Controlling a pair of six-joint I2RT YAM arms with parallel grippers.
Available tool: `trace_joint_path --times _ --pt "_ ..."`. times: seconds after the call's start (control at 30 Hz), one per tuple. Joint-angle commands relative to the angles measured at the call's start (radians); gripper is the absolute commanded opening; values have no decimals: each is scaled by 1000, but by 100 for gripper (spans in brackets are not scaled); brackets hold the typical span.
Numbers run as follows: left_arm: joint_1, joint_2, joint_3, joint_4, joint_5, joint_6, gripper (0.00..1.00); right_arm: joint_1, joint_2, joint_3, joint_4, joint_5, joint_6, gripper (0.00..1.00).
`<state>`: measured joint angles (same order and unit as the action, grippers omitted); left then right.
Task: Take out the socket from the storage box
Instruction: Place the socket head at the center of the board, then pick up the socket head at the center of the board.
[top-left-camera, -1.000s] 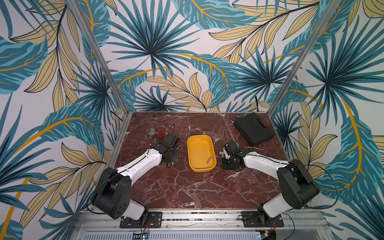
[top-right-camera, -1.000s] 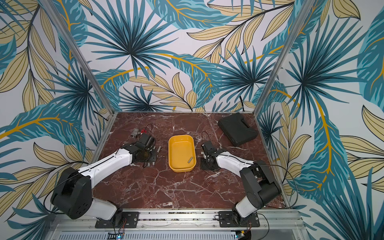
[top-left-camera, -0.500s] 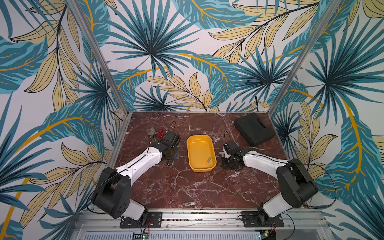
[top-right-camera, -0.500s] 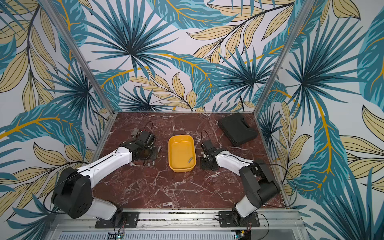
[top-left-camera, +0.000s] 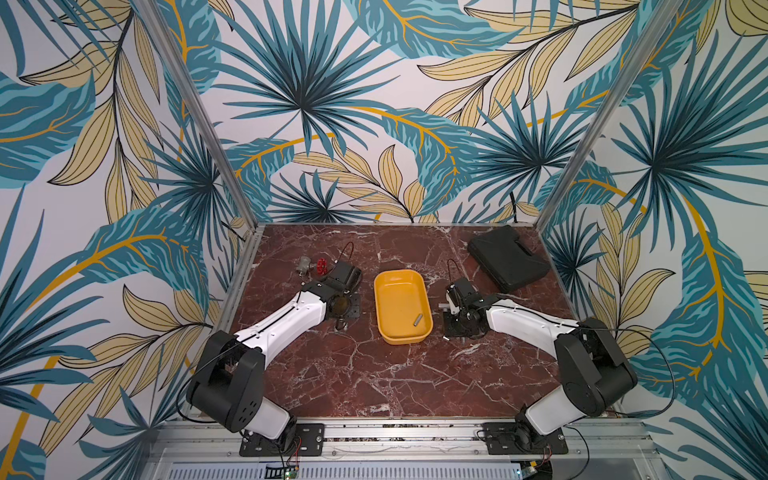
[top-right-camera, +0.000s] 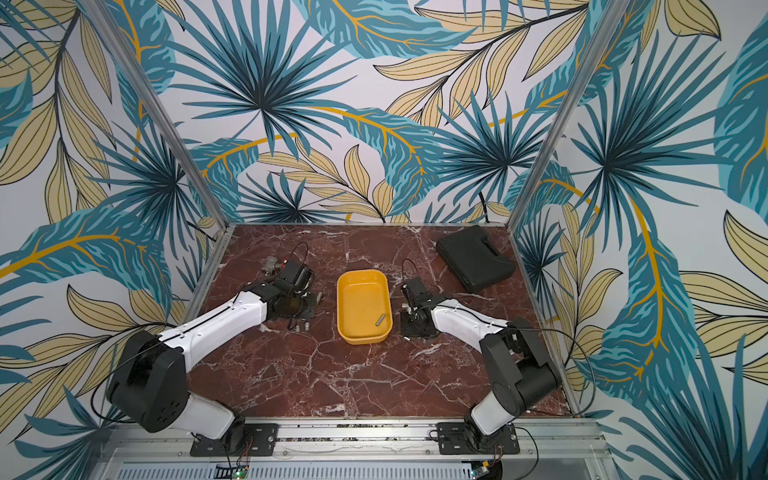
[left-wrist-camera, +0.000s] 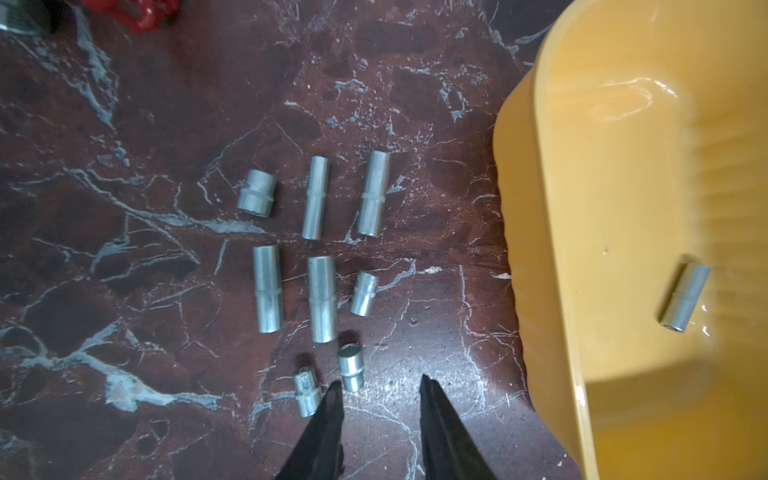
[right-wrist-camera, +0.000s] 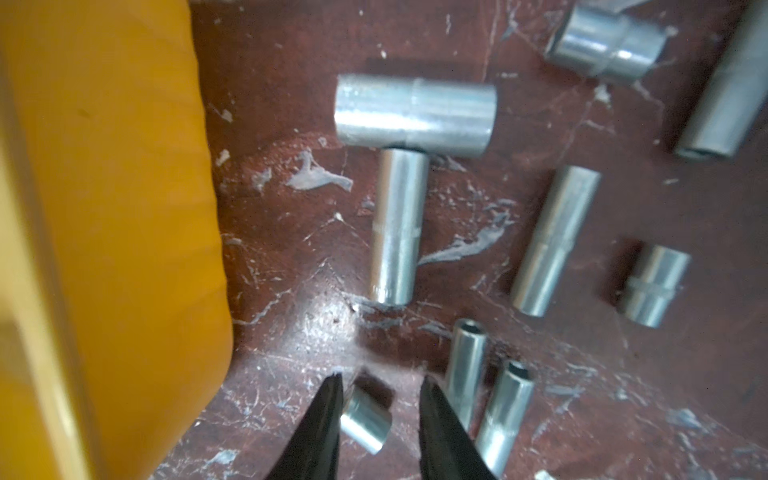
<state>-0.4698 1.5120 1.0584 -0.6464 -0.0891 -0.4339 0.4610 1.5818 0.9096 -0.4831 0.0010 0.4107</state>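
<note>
A yellow storage box (top-left-camera: 399, 297) is set at the middle of the desk (top-left-camera: 374, 374), open-topped and shallow. One socket (top-left-camera: 417, 319) is seen lying on its side inside the box, toward the 5 o'clock corner in both top views; nothing else is made out on the box floor. A black case (top-left-camera: 507, 257) is placed at about 1 o'clock on the desk, shut, so its contents cannot be told. At 9 o'clock of the box the left pincer (left-wrist-camera: 380, 384) is held low over the desk with its jaws spread and nothing between them; eight loose sockets (left-wrist-camera: 322, 299) are laid out on the desk just ahead of it, outside the box. At 3 o'clock of the box the right pincer (right-wrist-camera: 380, 384) is likewise spread, and a short socket (right-wrist-camera: 365, 419) is seen lying between its jaws, unpinched, with a gap left on one side. Further sockets (right-wrist-camera: 399, 226) are scattered on the desk beyond it.
</note>
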Motion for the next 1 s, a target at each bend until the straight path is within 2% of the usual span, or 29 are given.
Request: trace_joint_path --times 0.0,0.17,0.43,0.97 --pt "-16 14 71 -13 -1 21 35 5 -26 34 -50 16 -18 33" --pt "-51 23 120 -35 -5 43 35 5 -50 53 -82 12 -27 33" --pt "-86 54 180 -42 -9 53 35 35 -86 23 -129 -65 -88 33" --pt "-86 31 180 -60 -26 46 35 130 2 -84 -17 -125 -70 32"
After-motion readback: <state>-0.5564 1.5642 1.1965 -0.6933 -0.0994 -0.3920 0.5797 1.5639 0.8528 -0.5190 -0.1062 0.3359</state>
